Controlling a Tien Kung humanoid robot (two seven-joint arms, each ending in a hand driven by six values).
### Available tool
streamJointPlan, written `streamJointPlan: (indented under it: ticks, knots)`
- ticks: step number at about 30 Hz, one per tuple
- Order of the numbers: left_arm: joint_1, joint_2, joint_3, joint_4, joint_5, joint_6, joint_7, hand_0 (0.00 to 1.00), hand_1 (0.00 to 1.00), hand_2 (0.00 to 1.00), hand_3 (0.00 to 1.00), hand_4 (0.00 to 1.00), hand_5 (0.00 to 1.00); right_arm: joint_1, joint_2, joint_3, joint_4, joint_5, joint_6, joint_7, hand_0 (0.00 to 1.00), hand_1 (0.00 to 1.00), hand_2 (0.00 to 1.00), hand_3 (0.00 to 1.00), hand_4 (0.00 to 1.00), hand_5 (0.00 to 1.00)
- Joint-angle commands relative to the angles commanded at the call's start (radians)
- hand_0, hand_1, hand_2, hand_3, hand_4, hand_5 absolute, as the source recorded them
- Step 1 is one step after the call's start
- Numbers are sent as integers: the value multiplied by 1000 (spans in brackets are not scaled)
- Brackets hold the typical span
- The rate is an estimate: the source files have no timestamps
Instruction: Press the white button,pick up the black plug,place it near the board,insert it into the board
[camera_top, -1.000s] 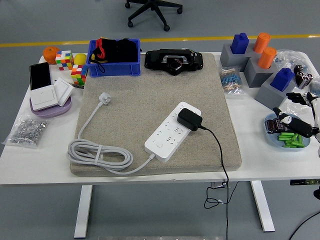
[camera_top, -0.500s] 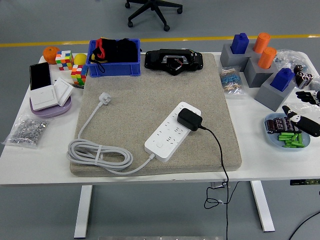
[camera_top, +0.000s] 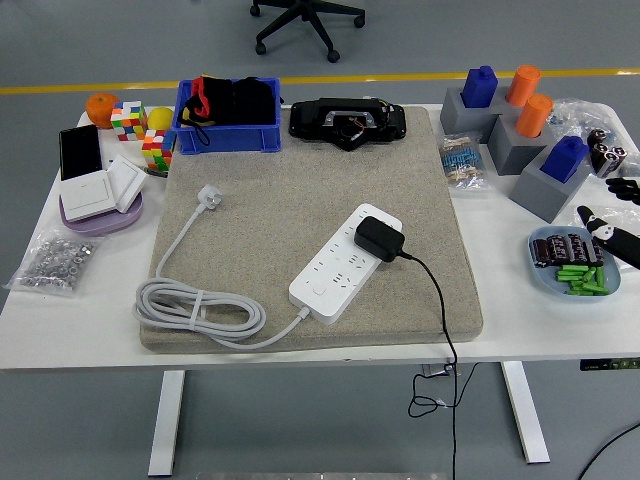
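Note:
A white power strip (camera_top: 340, 268) lies diagonally on the grey felt mat (camera_top: 300, 150), with its round white button (camera_top: 318, 290) at the near end. The black plug (camera_top: 380, 238) sits in the strip's far end. Its black cable (camera_top: 440, 310) runs over the mat's front right corner and off the table. My right hand (camera_top: 612, 210) shows only at the far right edge, above the light blue dish (camera_top: 545, 272), far from the plug. Its fingers (camera_top: 608, 232) are spread and hold nothing. My left hand is out of view.
The strip's white cord (camera_top: 200, 310) lies coiled at the mat's front left. A blue bin (camera_top: 228, 135) and a black device (camera_top: 347, 122) stand at the back. Grey blocks with blue and orange pegs (camera_top: 520, 120) are back right. Puzzle cubes (camera_top: 130, 120) and a purple plate (camera_top: 95, 215) are on the left.
My right hand has drawn back to the right, from over the blue dish towards the picture's edge. The plug and the strip have not moved.

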Motion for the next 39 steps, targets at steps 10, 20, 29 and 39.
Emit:
streamJointPlan:
  ticks: [10, 20, 29, 39]
  knots:
    - [-4, -2, 1, 0, 0, 0, 0, 685, 677, 657, 685, 564, 198, 1, 3, 6, -5, 1, 0, 1, 748, 674, 645, 638, 879, 341]
    - [-4, -2, -4, 0, 2, 1, 1, 686, 677, 657, 685, 563, 199, -2, 6, 9, -6, 2, -1, 2, 748, 674, 646, 644, 878, 340]
    - [-2, -2, -7, 0, 3, 1, 1, 685, 677, 657, 685, 563, 200, 0, 8, 13, -5, 2, 0, 0, 748, 674, 647, 644, 878, 340]
    - [-4, -2, -1, 0, -5, 2, 0, 685, 677, 657, 686, 563, 198, -2, 7, 10, -6, 1, 0, -1, 748, 674, 648, 643, 877, 339]
